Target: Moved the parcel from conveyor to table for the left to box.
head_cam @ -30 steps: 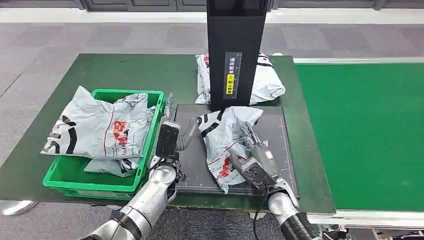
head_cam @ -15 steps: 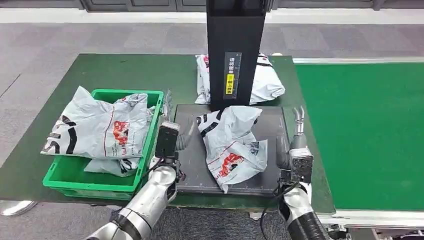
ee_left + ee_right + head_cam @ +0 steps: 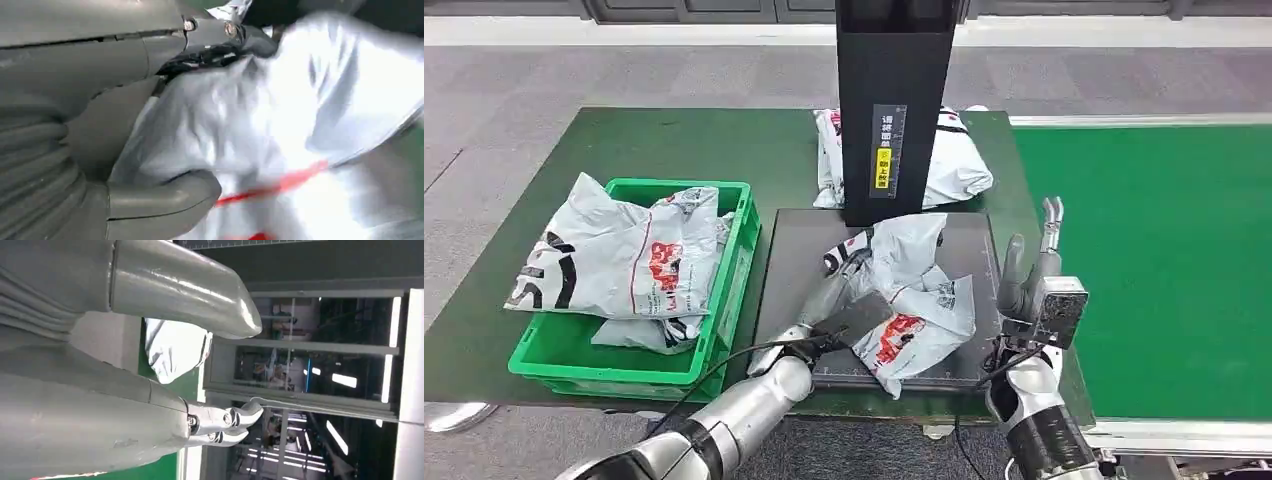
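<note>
Parcel (image 3: pixel 904 305): a crumpled grey-white poly mailer with red and black print, lying on the dark mat (image 3: pixel 794 260) at the middle of my desk (image 3: pixel 674 145), just in front of the black column (image 3: pixel 894 100). The green crate (image 3: pixel 624 360) beside the mat already holds similar bags and sits heaped above its rim. My left hand (image 3: pixel 844 285) lies against the near-left side of the parcel; in the left wrist view the film lies between thumb and fingers (image 3: pixel 165 197), but they are open, not clamped on it. My right hand (image 3: pixel 1036 290) stands raised off the mat's right edge, fingers apart and empty. Risks: the slick film may slip under my hand, and the full crate may shed the parcel.
</note>
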`<action>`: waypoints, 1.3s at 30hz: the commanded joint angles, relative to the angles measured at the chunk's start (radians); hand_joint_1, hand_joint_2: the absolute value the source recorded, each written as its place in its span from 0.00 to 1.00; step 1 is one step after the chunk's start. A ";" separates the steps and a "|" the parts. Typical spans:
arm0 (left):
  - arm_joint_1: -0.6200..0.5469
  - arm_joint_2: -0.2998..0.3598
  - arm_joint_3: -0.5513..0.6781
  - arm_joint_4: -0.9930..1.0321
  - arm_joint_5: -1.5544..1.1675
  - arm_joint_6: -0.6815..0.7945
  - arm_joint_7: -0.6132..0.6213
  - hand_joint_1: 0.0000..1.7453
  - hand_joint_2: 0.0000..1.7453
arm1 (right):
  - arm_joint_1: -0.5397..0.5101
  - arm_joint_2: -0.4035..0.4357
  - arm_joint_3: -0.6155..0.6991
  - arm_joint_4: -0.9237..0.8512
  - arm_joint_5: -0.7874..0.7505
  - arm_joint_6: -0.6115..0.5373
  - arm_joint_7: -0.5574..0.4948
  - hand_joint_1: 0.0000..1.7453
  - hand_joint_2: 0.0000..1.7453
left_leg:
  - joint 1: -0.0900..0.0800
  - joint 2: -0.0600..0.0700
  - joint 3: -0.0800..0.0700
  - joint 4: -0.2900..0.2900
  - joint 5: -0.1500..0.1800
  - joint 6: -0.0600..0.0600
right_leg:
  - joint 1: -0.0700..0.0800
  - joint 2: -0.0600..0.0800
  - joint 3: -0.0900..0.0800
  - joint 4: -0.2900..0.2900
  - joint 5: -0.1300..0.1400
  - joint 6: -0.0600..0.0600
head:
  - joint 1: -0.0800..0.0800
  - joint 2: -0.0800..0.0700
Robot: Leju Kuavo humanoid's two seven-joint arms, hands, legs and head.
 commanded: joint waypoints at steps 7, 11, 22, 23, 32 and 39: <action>-0.065 0.025 -0.350 0.171 -0.204 -0.325 0.214 0.00 1.00 | -0.111 -0.020 0.001 0.160 -0.027 0.046 0.007 0.00 0.00 | 0.000 0.001 0.003 -0.001 0.000 0.001 | 0.000 0.000 0.003 -0.002 0.000 0.000 | 0.000 0.000; -0.065 0.028 -0.232 0.166 -0.142 -0.156 0.188 1.00 1.00 | -0.086 -0.012 -0.007 0.131 -0.023 0.052 0.010 0.00 0.00 | 0.001 0.002 0.006 -0.004 0.000 0.001 | 0.001 0.001 0.007 -0.005 0.001 0.001 | 0.000 0.000; -0.110 0.024 -0.005 0.111 -0.016 -0.022 0.020 1.00 1.00 | -0.027 0.003 -0.080 0.045 0.011 0.067 0.046 0.00 0.00 | 0.001 -0.002 0.007 -0.001 -0.001 0.003 | -0.001 -0.003 0.009 -0.002 -0.002 0.003 | 0.000 0.000; -0.130 0.028 0.046 0.081 0.023 0.027 -0.065 1.00 1.00 | -0.019 0.002 -0.089 0.039 0.011 0.071 0.046 0.00 0.00 | 0.001 -0.002 0.007 -0.002 -0.001 0.003 | -0.001 -0.003 0.009 -0.002 -0.002 0.003 | 0.000 0.000; -0.238 0.070 0.180 -0.088 0.079 0.178 -0.213 1.00 1.00 | -0.007 -0.001 -0.127 0.029 -0.004 0.072 0.028 0.00 0.00 | 0.001 -0.003 0.002 0.001 0.000 0.003 | -0.001 -0.004 0.004 0.000 -0.002 0.003 | 0.000 0.000; -0.225 0.083 0.269 -0.149 -0.090 0.341 -0.230 1.00 0.00 | 0.010 -0.005 -0.131 0.014 -0.014 0.063 0.015 0.00 0.00 | 0.001 -0.002 0.005 -0.001 -0.001 0.004 | -0.001 -0.002 0.007 -0.002 -0.002 0.003 | 0.000 0.000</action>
